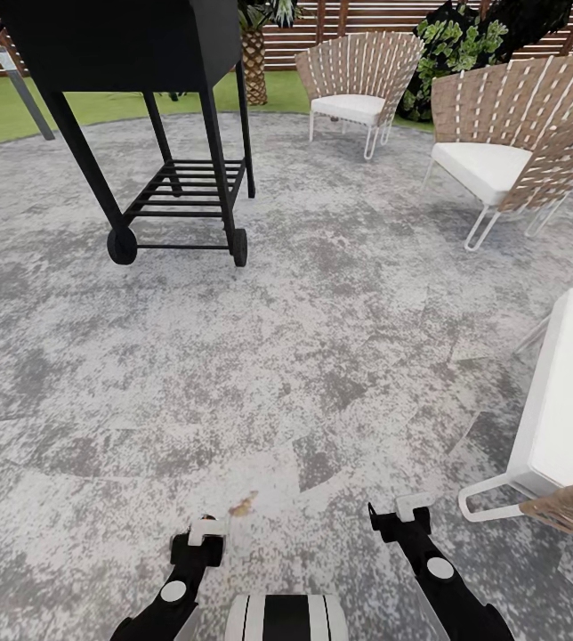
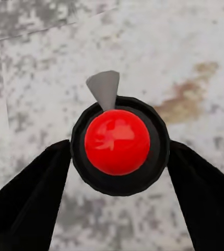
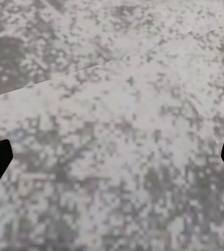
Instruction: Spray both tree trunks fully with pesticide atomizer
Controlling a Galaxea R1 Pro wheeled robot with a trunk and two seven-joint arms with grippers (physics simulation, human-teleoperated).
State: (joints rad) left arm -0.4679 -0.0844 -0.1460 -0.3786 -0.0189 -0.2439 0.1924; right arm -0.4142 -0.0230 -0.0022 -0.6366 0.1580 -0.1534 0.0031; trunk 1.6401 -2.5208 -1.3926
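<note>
Nearest the head camera, both arms are reaching forward low over the grey speckled paved patch (image 1: 304, 356). On the left wrist view, the left end effector (image 2: 117, 157) is holding the pesticide atomizer (image 2: 117, 142): its two dark fingers (image 2: 28, 198) are sitting against either side of a round black body with a red spot on top and a small grey nozzle pointing away from the camera. From the head view the left end effector (image 1: 205, 534) is showing a pale tip, with little of the atomizer discernible there. A brown stain (image 1: 244, 505) is lying on the paving just beside it.

The right end effector (image 3: 112, 157) is standing wide apart and carrying nothing, with bare paving showing between its finger edges; from the head view it (image 1: 404, 512) is hanging near a white seat (image 1: 571, 401) at the right.

Ahead to the left, a black wheeled cart (image 1: 180, 133) is standing on the paving. Two woven chairs with white cushions, one farther off (image 1: 358, 80) and one nearer at the right (image 1: 518, 133), are occupying the far right. Beyond them, green grass (image 1: 2, 111), a slatted wooden fence (image 1: 358, 16), a palm-like plant (image 1: 255, 44) and a leafy bush (image 1: 455, 44) are bordering the paved patch.
</note>
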